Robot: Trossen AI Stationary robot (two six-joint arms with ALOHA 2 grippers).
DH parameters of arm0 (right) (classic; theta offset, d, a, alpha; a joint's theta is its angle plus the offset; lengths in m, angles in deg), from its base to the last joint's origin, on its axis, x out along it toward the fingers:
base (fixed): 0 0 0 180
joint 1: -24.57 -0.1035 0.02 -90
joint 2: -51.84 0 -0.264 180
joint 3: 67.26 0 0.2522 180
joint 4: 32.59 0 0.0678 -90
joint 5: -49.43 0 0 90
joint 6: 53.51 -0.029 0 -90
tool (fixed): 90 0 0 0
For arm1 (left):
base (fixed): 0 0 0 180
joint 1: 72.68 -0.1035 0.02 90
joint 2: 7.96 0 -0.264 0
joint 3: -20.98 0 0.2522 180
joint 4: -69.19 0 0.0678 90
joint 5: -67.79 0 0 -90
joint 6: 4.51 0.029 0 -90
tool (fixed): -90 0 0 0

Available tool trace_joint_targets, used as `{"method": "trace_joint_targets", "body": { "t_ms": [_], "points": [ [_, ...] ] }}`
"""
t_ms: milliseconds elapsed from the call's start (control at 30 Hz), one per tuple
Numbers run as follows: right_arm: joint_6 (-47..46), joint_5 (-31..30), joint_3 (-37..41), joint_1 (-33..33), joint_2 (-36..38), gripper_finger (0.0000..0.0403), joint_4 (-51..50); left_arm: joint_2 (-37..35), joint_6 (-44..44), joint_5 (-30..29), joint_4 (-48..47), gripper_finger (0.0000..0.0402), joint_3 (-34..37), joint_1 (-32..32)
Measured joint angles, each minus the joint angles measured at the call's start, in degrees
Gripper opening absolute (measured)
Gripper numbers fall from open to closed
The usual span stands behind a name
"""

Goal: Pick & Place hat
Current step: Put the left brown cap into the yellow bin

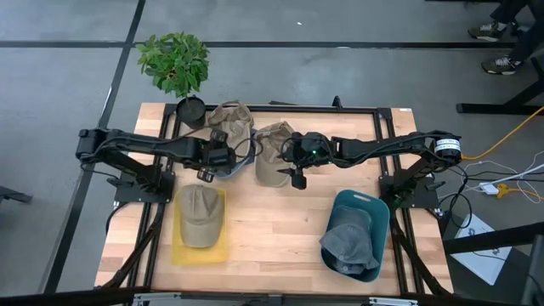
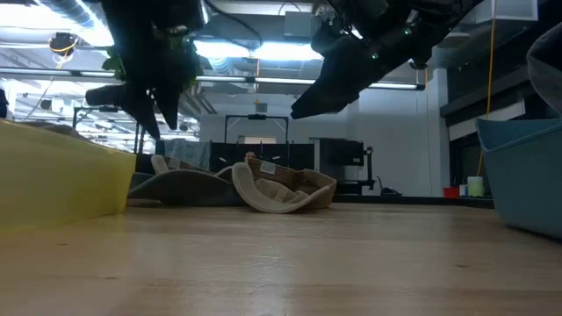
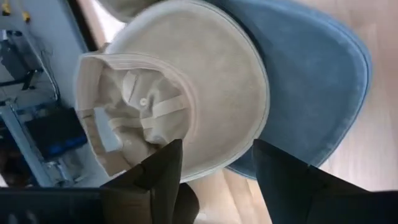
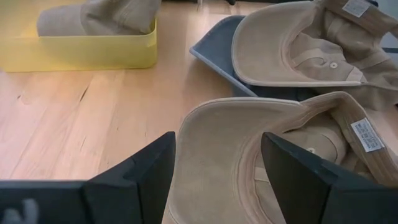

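Two tan caps lie upside down at the far middle of the table. One tan cap rests on the brim of a blue cap. My left gripper hovers open above it. The other tan cap lies crown-down on the wood, with its white label showing. My right gripper hangs open over its brim. In the low view both grippers are clear above the caps.
A yellow tray at the near left holds a tan cap. A teal bin at the near right holds a grey hat. A potted plant stands at the far left corner. Bare wood lies between tray and bin.
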State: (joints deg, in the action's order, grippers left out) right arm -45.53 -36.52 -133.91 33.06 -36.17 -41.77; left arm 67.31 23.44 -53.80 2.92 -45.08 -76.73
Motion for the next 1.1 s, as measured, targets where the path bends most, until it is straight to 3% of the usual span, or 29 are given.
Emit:
{"method": "trace_joint_targets", "body": {
  "t_ms": [333, 667, 1100],
  "points": [
    [0.0, 0.0, 0.0, 0.0, 0.0, 0.0236, -1.5, 8.9, 7.6, -0.5, -0.5, 0.0191, 2.2, 0.0],
    [0.0, 0.0, 0.0, 0.0, 0.0, 0.0236, -1.5, 12.9, 8.0, -8.2, 1.8, 0.0159, 6.6, -2.1],
    [-0.2, 0.0, 0.0, 0.0, 0.0, 0.0236, -1.5, 9.4, 5.3, -10.7, 9.5, 0.0013, 7.0, -0.4]
  ]
}}
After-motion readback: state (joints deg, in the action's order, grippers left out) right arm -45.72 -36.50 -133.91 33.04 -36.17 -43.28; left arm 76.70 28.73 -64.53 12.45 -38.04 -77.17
